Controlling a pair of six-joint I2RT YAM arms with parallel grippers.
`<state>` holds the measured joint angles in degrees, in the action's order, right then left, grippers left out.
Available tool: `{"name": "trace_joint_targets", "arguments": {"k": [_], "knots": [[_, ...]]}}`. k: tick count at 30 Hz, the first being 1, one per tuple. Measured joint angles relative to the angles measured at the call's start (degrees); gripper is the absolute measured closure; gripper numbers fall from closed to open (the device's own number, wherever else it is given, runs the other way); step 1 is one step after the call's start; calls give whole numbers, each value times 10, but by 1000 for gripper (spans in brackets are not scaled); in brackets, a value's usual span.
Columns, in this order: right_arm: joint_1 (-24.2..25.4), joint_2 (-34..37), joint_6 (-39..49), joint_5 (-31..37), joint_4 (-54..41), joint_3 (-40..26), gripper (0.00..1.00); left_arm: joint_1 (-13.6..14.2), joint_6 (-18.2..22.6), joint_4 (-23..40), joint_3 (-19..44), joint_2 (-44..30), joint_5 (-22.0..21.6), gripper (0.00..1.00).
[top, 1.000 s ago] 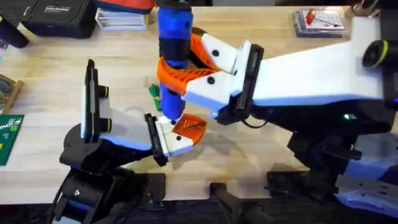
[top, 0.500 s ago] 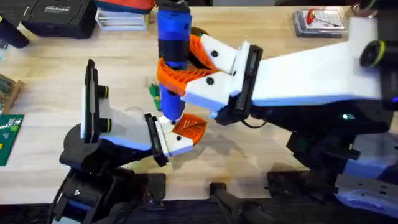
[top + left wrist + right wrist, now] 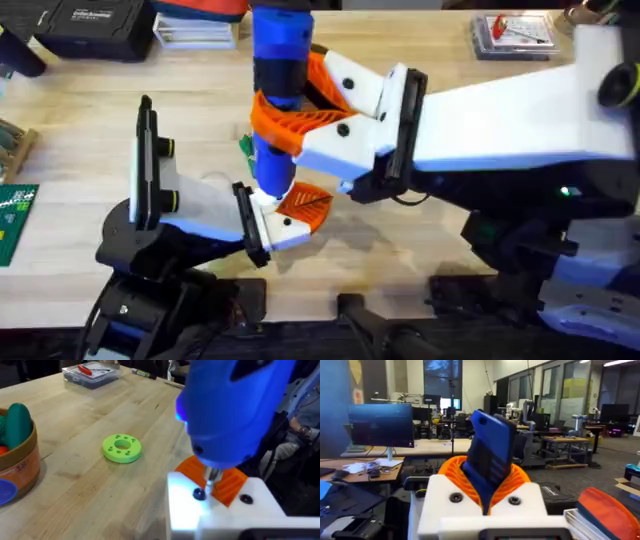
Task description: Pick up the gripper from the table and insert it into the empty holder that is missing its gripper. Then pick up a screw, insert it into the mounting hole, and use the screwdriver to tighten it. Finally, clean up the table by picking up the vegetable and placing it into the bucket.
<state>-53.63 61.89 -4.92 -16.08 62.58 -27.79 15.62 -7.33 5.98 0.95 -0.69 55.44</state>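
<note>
Overhead, the right hand (image 3: 290,120) pinches the blue screwdriver (image 3: 278,70) between its orange pads, upright, tip down on the left hand (image 3: 285,215). Seen from the left wrist, the metal bit (image 3: 212,476) meets the white holder (image 3: 220,510) just beside a dark screw head (image 3: 199,493), with the orange gripper (image 3: 227,485) seated behind it (whether the left hand's fingers are spread I cannot tell). On the tabletop (image 3: 100,490) the bucket (image 3: 17,460) holds a green piece, and a green disc (image 3: 121,448) lies near.
</note>
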Motion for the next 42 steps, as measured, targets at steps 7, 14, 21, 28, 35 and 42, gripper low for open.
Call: {"name": "trace_joint_targets", "arguments": {"k": [7,14,21,28,35,42], "knots": [[0,0,-3,-5,0,0,976,0,0,0,0,0,0,987],[10,0,-3,-19,-5,0,976,0,0,0,0,0,0,987],[13,0,-5,-22,-10,0,976,0,0,0,0,0,0,987],[15,0,-6,-20,-29,0,976,0,-1,0,0,0,1,987],[16,0,-7,-18,-32,0,976,0,-2,0,0,0,0,987],[16,0,-7,-19,-33,0,976,1,-2,0,0,0,0,987]]}}
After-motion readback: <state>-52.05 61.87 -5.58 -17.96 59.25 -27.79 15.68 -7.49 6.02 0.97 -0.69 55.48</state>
